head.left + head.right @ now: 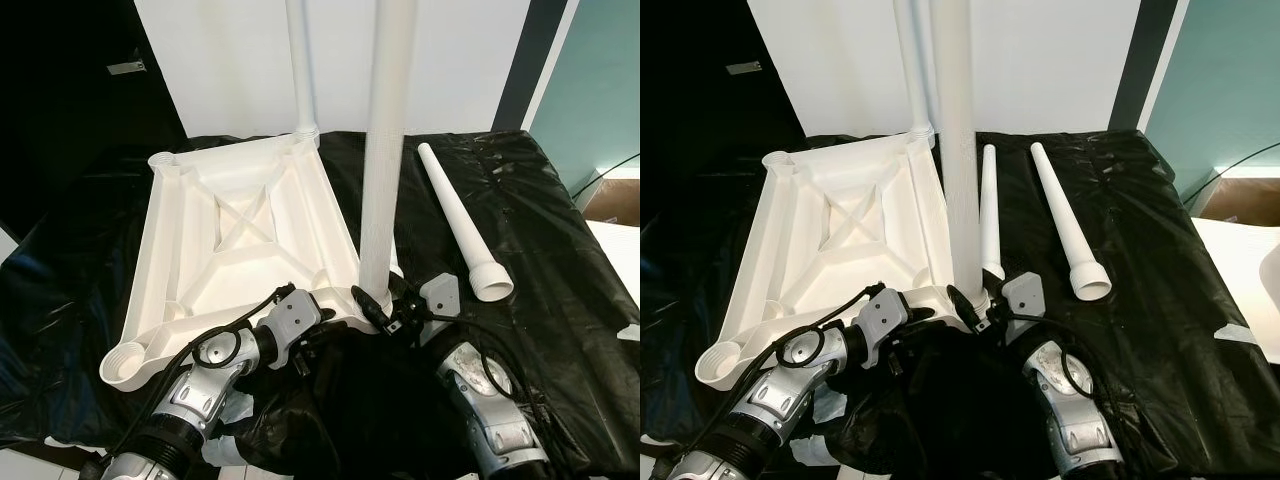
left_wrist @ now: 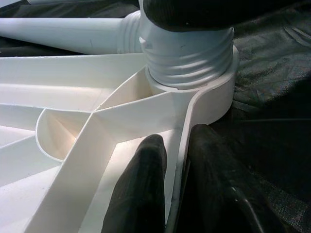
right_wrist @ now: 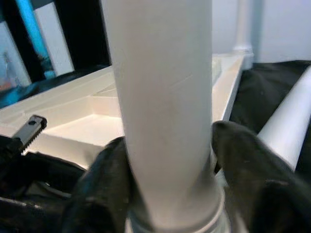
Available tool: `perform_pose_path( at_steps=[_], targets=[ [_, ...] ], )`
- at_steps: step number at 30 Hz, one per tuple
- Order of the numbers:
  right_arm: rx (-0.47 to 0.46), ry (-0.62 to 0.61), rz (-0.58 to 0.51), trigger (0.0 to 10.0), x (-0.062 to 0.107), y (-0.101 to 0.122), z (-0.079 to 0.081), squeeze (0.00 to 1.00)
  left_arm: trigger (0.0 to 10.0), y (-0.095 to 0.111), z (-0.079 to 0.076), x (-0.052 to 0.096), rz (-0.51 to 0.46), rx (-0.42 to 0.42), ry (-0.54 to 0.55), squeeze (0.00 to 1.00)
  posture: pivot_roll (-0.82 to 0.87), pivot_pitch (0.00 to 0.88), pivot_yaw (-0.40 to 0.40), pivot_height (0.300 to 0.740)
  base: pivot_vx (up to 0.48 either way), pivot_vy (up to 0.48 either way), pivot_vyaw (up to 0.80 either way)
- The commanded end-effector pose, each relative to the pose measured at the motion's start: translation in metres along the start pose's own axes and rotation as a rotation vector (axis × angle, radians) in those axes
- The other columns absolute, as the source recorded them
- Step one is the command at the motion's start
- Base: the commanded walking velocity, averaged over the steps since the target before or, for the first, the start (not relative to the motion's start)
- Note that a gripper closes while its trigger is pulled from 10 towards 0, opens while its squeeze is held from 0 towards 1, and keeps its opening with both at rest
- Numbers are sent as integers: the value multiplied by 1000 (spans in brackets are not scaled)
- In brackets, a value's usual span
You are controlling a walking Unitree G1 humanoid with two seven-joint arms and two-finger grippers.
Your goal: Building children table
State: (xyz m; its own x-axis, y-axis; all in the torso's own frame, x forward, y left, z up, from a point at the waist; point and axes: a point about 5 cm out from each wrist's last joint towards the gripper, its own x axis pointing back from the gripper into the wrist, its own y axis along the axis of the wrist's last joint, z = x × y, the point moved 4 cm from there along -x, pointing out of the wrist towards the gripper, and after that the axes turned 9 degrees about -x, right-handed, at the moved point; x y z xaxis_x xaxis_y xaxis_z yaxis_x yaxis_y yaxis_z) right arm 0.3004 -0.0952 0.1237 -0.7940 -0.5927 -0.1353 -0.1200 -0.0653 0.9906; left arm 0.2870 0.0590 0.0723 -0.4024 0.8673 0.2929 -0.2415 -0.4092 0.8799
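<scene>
The right claw (image 1: 980,312) is clenched around the lower end of an upright white leg (image 1: 958,150), which stands in the near corner socket of the upturned white tabletop (image 1: 240,230). The left claw (image 2: 177,189) pinches the tabletop's rim, one finger on each side, just beside this socket, at about 8 o'clock from it. A second leg (image 1: 300,65) stands upright in the far corner, at 12 o'clock. Two loose legs (image 1: 1065,215) lie on the black sheet (image 1: 560,260) covering the surface, one at about 12 o'clock and the other at about 1 o'clock from the right claw.
</scene>
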Motion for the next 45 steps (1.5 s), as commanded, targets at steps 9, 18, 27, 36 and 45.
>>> perform_pose_path(
  at_steps=[9,18,27,36,45],
  targets=[
    [45,174,106,10000,-9,20,-49,0,10000,-25,-37,2,86,52,-163,0,49,0,78,740,0,0,0],
    [45,378,208,0,-6,17,-44,0,10000,-26,-36,2,87,54,-154,0,51,0,80,740,0,0,0],
    [-72,148,112,0,1,-4,-28,0,10000,-24,-34,-1,81,49,-150,0,43,0,76,740,0,0,0],
    [-82,-320,-16,0,20,-8,-45,0,10000,-24,-35,-2,79,48,-155,0,39,0,81,740,0,0,0],
    [-45,-396,3,5176,26,-11,-44,0,10000,-24,-36,-2,79,44,-165,0,40,0,90,740,0,0,0]
  ],
)
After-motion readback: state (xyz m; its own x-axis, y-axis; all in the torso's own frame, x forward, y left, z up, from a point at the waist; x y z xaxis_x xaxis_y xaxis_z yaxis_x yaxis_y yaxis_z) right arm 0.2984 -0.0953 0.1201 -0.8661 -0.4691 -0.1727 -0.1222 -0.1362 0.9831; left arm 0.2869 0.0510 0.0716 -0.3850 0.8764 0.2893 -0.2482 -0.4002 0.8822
